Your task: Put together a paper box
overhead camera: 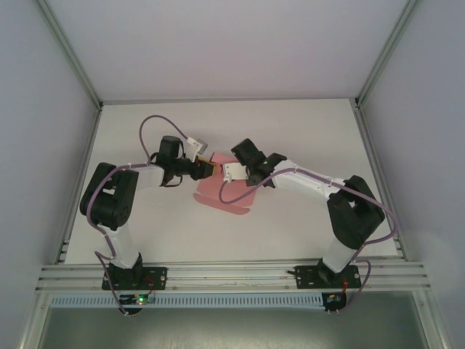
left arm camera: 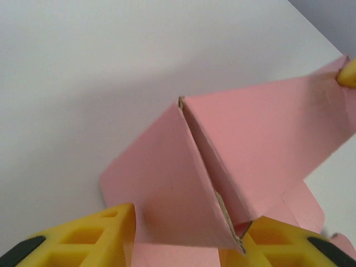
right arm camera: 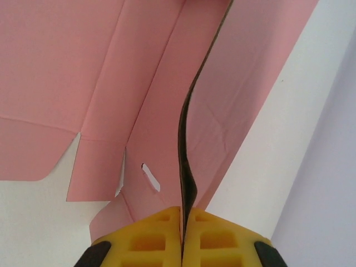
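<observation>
1. Closed tight at the right gripper: yellow fingers pressed together on the edge of a raised, slightly bowed panel of the paper box.
2. Partly open at the left gripper: yellow fingers either side of a tent-like fold in the pink card, gripping nothing firmly that can be made out.
3. Just beyond the right fingers, a small slot cut into a flat panel, with flaps lying open to the left on the white table.
4. Past the left fingers, two pink panels meeting in a ridge, with a yellow fingertip of the other arm touching the far right corner.
5. From above, left gripper and right gripper facing each other at the far edge of the paper box.
6. Mostly flat near the middle of the table, near portion of the sheet unfolded.
</observation>
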`<state>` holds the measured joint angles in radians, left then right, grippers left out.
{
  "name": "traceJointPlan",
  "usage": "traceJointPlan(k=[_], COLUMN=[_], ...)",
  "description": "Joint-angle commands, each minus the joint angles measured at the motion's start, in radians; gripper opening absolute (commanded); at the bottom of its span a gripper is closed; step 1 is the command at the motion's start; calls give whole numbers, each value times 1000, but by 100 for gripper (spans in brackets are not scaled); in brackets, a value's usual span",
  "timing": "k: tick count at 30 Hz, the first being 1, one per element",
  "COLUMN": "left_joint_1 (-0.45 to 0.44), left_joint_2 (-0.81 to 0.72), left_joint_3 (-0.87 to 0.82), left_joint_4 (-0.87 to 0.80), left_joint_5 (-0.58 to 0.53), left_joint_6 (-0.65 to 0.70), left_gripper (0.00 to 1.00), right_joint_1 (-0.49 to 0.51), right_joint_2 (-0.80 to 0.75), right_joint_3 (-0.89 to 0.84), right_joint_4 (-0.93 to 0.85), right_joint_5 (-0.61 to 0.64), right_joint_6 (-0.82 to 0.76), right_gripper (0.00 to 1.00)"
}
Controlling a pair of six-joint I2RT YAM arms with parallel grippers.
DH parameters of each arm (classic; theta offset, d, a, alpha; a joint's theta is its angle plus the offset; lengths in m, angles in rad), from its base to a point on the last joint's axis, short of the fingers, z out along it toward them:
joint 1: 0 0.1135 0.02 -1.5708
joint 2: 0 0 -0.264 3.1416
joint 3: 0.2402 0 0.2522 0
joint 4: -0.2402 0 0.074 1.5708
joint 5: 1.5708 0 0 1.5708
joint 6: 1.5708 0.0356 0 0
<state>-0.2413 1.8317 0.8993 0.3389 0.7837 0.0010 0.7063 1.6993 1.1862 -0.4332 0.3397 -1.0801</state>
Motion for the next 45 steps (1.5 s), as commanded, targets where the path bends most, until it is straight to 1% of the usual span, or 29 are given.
traceJointPlan(k=[1, 3, 5, 9, 11, 14, 15, 20, 21, 23, 25, 27, 29, 33, 36, 37, 38, 41, 44, 45], left_joint_1=[-28, -37, -49, -52, -55, -61, -64, -95, -106, -133, -170, -208, -238, -272, -283, -289, -300, -336, -371, -376], left_joint_2=[25, 29, 37, 91, 101, 100, 101, 83, 73, 50, 28, 12, -15, -59, -70, -72, -72, -64, -42, -36], left_joint_3=[14, 29, 42, 70, 78, 74, 72, 31, 13, -10, -6, 0, 6, -27, -56, -62, -64, -35, -16, -8], left_joint_4=[109, 73, 51, 72, 83, 114, 124, 243, 275, 284, 206, 146, 77, 17, -17, -26, -42, -159, -215, -245], left_joint_5=[-38, -21, -32, -25, -42, -61, -45, -96, -139, -272, -457, -605, -754, -1019, -1128, -1151, -1206, -1357, -1458, -1467], left_joint_6=[-12, 18, 28, -8, -29, -63, -63, -123, -137, -160, -179, -193, -237, -321, -394, -399, -415, -452, -448, -456], left_gripper=[52, 58, 59, 50, 46, 41, 41, 17, 13, 0, 0, 0, 0, 0, 0, 0, 0, 0, 0, 0], right_joint_1=[-19, -19, -21, -21, -21, -21, -21, -13, -11, -10, -5, 3, 9, 3, -9, -11, -13, -16, -24, -27], right_joint_2=[81, 102, 114, 113, 107, 100, 98, 106, 106, 100, 86, 70, 58, 33, 4, -5, -17, -45, -58, -60], right_joint_3=[-10, 9, 25, 55, 61, 60, 58, 59, 58, 56, 52, 47, 56, 63, 51, 50, 49, 55, 61, 61], right_joint_4=[-185, -209, -226, -242, -252, -267, -272, -280, -280, -280, -281, -283, -295, -328, -330, -331, -334, -333, -329, -327], right_joint_5=[-88, -86, -96, -134, -152, -176, -189, -193, -194, -194, -197, -203, -214, -228, -260, -272, -281, -292, -304, -305], right_joint_6=[6, 5, 6, 12, 19, 33, 36, 62, 67, 81, 102, 133, 174, 231, 257, 265, 270, 285, 298, 304], right_gripper=[0, 0, 0, 0, 0, 0, 0, 0, 0, 0, 0, 0, 0, 0, 0, 0, 0, 0, 0, 0])
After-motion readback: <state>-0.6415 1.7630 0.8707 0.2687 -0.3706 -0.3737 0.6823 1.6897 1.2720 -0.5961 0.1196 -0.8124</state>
